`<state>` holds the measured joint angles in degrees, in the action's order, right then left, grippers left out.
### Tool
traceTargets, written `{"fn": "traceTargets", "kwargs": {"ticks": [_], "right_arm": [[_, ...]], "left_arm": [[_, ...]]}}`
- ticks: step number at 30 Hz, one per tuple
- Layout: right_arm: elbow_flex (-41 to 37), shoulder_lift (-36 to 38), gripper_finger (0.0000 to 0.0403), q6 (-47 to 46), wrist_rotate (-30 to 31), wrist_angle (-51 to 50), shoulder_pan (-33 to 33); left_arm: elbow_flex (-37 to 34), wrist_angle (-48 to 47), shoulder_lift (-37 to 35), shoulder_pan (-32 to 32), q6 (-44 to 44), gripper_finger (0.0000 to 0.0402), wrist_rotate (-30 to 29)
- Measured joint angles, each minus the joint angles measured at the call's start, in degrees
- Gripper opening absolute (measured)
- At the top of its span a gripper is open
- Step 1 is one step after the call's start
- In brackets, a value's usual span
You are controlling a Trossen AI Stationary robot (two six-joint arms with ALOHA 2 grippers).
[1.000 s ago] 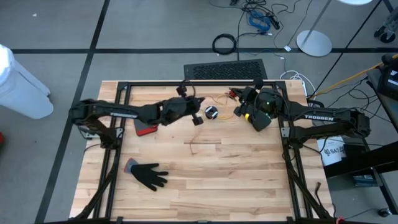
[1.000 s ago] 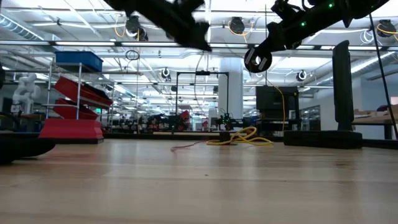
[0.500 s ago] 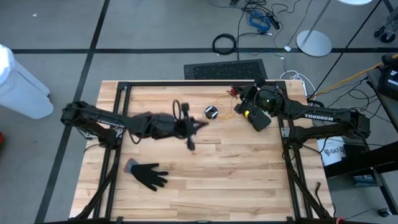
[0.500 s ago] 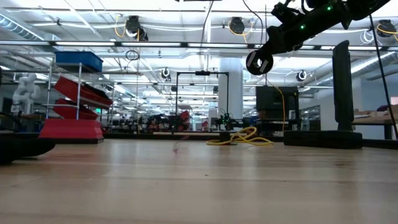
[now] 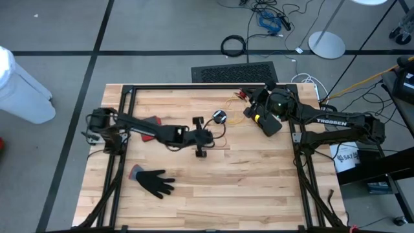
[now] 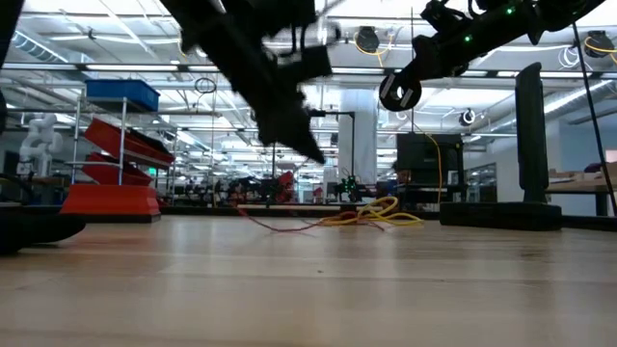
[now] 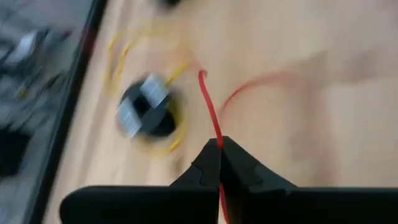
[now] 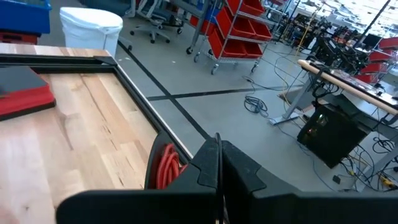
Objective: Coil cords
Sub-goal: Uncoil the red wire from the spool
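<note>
My left gripper [image 5: 202,153], mid-table, is clamped on a thin red cord [image 7: 210,112], the yellow cord [image 6: 374,212] lies loose by the far edge, my right gripper [image 5: 246,115] hangs closed on a spool of red cord there: coiling barely begun.

"TROSSEN" on right arm [image 5: 332,121]

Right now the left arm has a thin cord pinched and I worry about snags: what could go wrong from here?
The left gripper is shut on the red cord, whose far end trails across the table. Pulling on may drag it into the yellow cord around the black puck, tangling both. So thin a cord might also slip from the fingers.
</note>
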<state>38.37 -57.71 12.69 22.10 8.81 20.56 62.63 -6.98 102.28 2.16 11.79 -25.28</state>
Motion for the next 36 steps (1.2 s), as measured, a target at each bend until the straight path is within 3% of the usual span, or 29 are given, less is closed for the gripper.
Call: {"fn": "traceTargets", "kwargs": {"ticks": [4,12,16,21,25,36], "right_arm": [[0.0,0.76,0.0,-0.02,-1.55,-0.09,0.0],[0.02,3.22,0.0,-0.02,-2.76,-0.86,-0.02],[0.02,4.15,0.0,0.38,-2.94,-1.76,-0.04],[0.02,6.35,0.0,1.54,-2.83,-2.3,0.0],[0.02,7.85,0.0,0.42,-5.03,-2.08,-0.02],[0.02,7.76,0.0,-0.9,-7.68,-1.38,-3.85]], "left_arm": [[-0.02,-1.49,1.51,-2.72,-2.35,0.003,-2.06],[-0.02,4.39,-1.74,-3.27,-0.16,0.0179,1.03],[-0.02,7.76,-4.86,-3.33,1.23,0.0225,2.06],[0.0,14.19,-9.92,-3.35,2.08,0.0234,7.18],[-0.83,27.55,-10.57,-3.28,2.02,0.0234,10.5],[-1.16,47.61,0.77,-6.97,2.1,0.0234,5.19]]}}
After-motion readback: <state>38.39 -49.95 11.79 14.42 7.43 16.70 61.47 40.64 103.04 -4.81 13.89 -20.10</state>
